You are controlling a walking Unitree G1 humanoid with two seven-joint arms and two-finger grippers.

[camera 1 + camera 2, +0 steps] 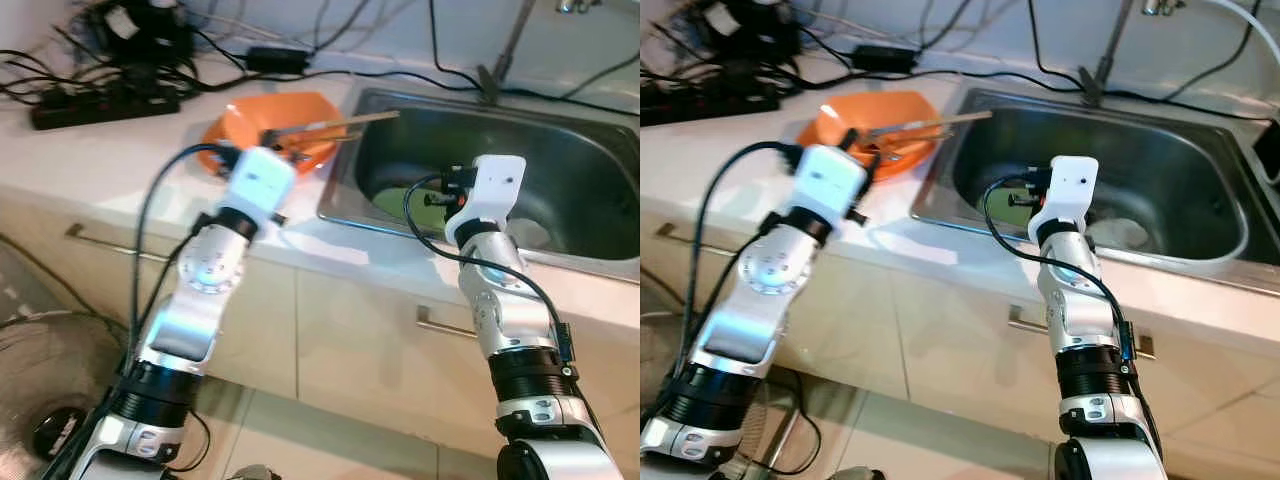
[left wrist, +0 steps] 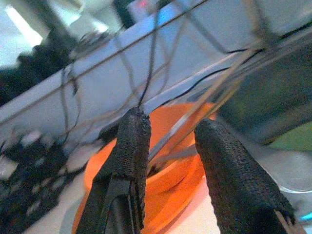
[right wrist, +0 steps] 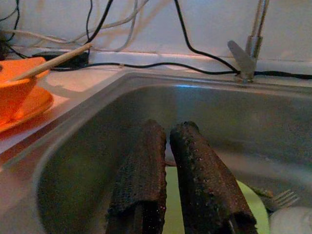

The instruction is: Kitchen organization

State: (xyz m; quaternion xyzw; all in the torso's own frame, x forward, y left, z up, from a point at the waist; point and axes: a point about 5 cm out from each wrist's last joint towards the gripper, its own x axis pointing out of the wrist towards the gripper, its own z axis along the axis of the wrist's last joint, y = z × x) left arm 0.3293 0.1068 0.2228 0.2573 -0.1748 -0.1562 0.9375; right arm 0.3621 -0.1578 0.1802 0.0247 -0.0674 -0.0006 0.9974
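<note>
My left hand (image 2: 168, 141) reaches over the white desk (image 1: 120, 150) toward the orange bowl (image 1: 262, 125), which sits in the upper middle of the left eye view just left of the steel sink (image 1: 560, 150); in the left wrist view its two black fingers (image 2: 130, 156) stand apart with a clear gap, holding nothing, and the bowl lies just beyond and below their tips. The bowl rests on an orange plate (image 3: 24, 107), and a pair of wooden-handled utensils (image 1: 335, 122) lies across its rim, their ends pointing out over the sink's near corner. My right hand (image 3: 168, 134) hangs inside the sink, upper right of centre in the left eye view, its fingers (image 3: 141, 170) pressed almost together with only a thin slit between them and nothing caught there. Under and past those fingers lies a pale green plate (image 3: 248, 200) on the sink floor, with a fork (image 3: 280, 199) resting at its edge toward the lower right of the right wrist view. Black cables (image 1: 120, 70) tangle across the desk in the upper left
</note>
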